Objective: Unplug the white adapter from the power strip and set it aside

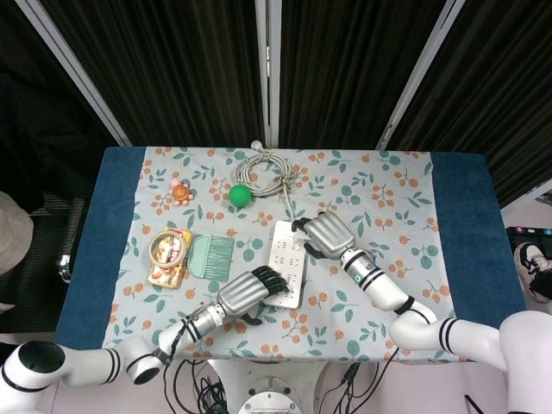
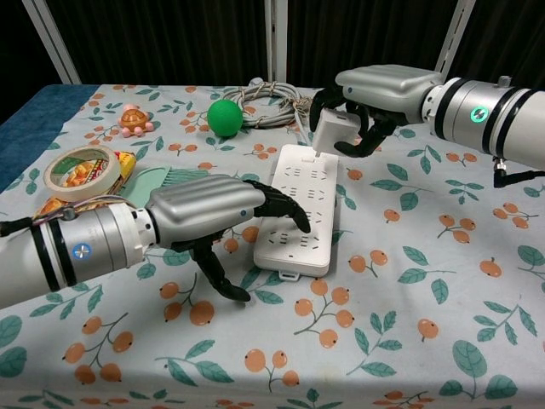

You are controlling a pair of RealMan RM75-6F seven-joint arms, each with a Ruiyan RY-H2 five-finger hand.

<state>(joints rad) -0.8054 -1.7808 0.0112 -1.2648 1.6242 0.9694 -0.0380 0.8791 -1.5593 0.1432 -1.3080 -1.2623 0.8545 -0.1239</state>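
Note:
The white power strip [image 2: 300, 211] [image 1: 286, 276] lies flat in the middle of the floral cloth. My left hand [image 2: 223, 214] [image 1: 248, 293] presses down on its near end with dark fingertips. My right hand [image 2: 375, 94] [image 1: 323, 235] grips the white adapter [image 2: 332, 129], which is lifted clear above the strip's far end with its prongs showing just over the sockets. In the head view the adapter is partly hidden under the right hand.
A coiled grey cable [image 2: 268, 98] and a green ball [image 2: 226, 118] lie behind the strip. A mint brush [image 2: 157, 183], a tape roll [image 2: 83, 171] on a snack packet and an orange toy [image 2: 133, 120] sit to the left. Bare cloth [image 2: 443, 273] extends right.

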